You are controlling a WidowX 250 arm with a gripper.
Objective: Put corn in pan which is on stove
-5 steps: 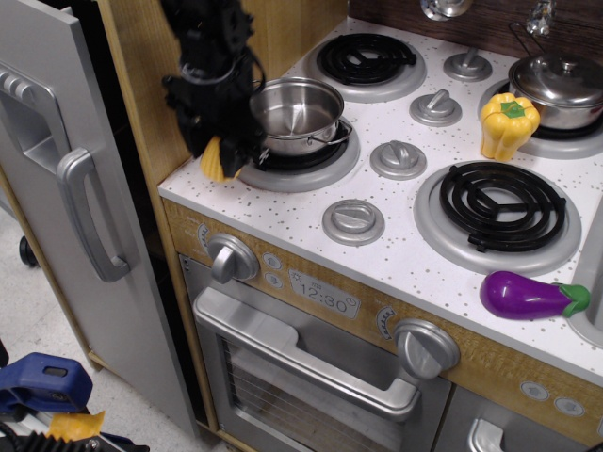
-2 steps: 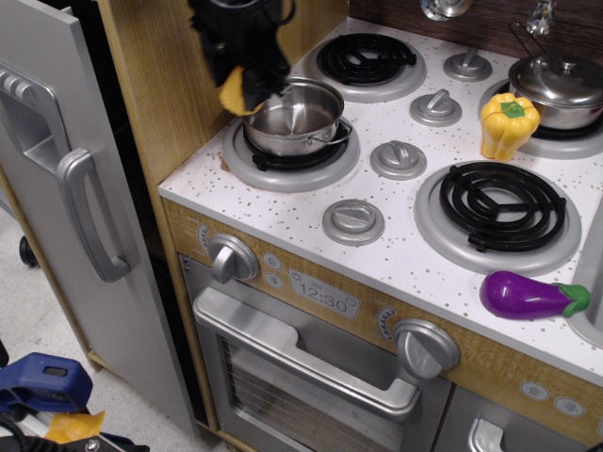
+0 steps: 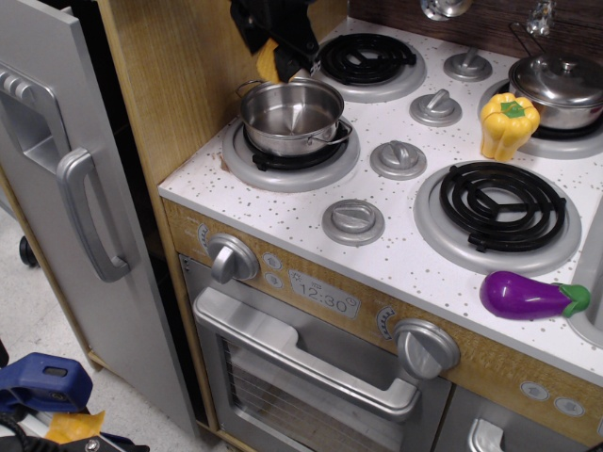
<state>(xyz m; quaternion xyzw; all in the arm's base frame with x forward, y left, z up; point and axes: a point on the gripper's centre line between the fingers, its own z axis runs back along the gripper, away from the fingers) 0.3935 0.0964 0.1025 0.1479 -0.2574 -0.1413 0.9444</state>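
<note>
Gripper (image 3: 280, 49): black, at the top edge of the view, above and just behind the pan's far rim; clamped on the corn
Corn (image 3: 269, 61): yellow, only a small part shows between the black fingers; held in the air, clear of the pan and not inside it
Pan (image 3: 290, 115): open steel pot, upright on the front-left burner; inside looks bare and shiny; wire handle on the right side
Stove (image 3: 396, 245): white speckled top, four coil burners, grey knobs down the middle, oven door with grey handle below
Lidded pot (image 3: 558, 87): on the back-right burner, knobbed lid in place
Pepper (image 3: 508, 123): yellow, upright, just beside the lidded pot on its left
Eggplant (image 3: 529, 296): purple with green cap, lying near the front edge, in front of the front-right burner
Fridge door (image 3: 66, 188): grey, left of the stove, handle facing the camera
</note>
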